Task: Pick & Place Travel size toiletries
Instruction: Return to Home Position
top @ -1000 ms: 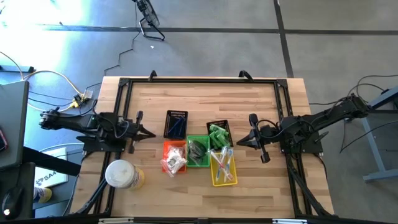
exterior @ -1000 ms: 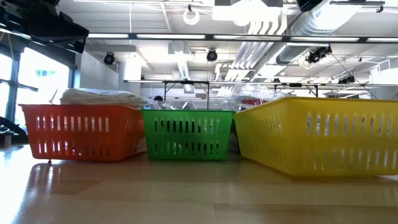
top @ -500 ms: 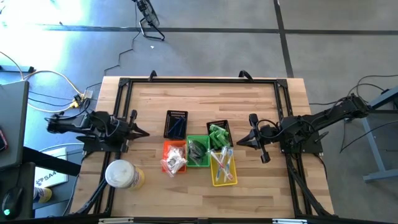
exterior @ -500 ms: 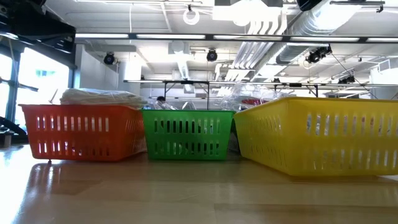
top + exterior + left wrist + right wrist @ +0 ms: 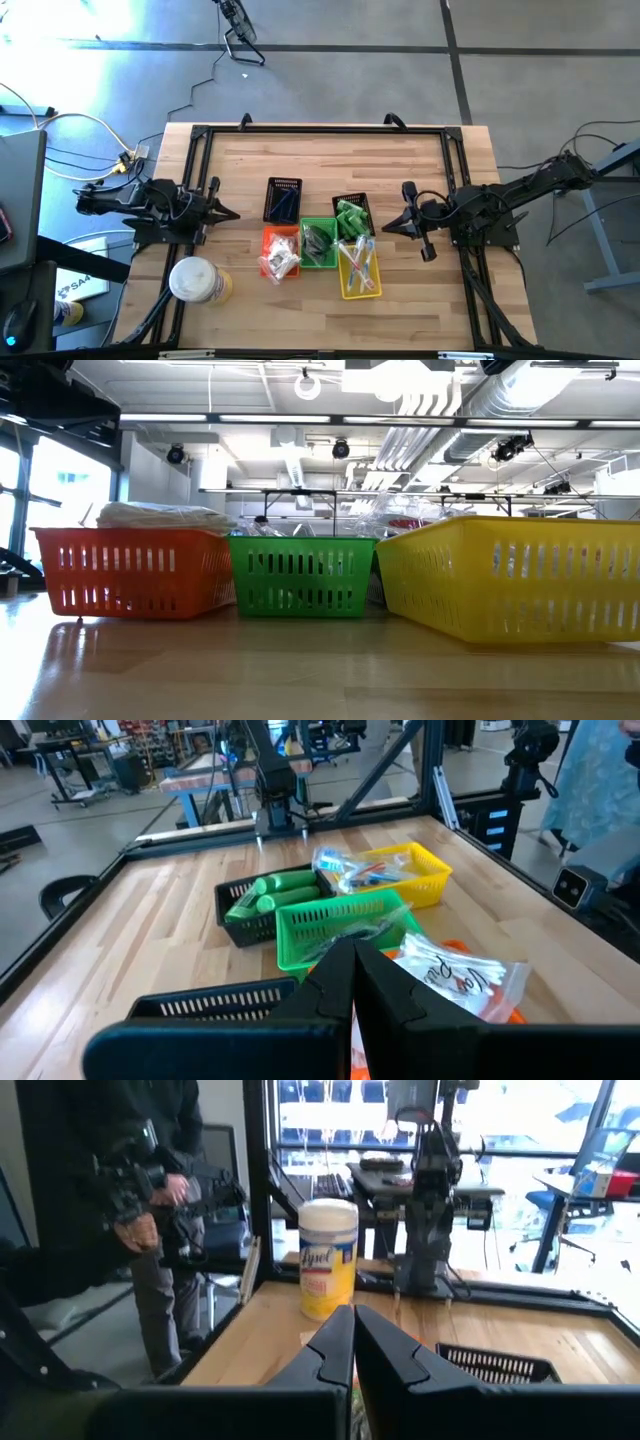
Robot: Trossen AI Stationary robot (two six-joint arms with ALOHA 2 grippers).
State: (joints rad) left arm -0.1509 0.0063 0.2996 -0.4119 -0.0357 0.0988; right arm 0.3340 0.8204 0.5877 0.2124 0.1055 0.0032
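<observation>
The travel size toiletries lie sorted in small baskets at the table's middle. Green tubes (image 5: 350, 214) fill a black basket (image 5: 240, 916). Clear-wrapped white pieces (image 5: 279, 257) lie in the orange basket (image 5: 135, 572). Slim wrapped sticks (image 5: 357, 262) are in the yellow basket (image 5: 510, 575). Thin dark pieces (image 5: 284, 203) are in the other black basket, and dark bits (image 5: 318, 240) in the green basket (image 5: 300, 575). My left gripper (image 5: 234, 213) is shut and empty, left of the baskets. My right gripper (image 5: 384, 229) is shut and empty, to their right.
A large round white-and-yellow container (image 5: 197, 280) stands at the table's near left. A black frame (image 5: 320, 129) runs around the tabletop. A person (image 5: 150, 1190) stands beyond the table's near side. Bare wood lies along the far half of the table (image 5: 320, 160).
My left gripper has drawn back a little toward the table's left edge, away from the baskets, staying shut, and has then kept still. The baskets and their contents have not moved.
</observation>
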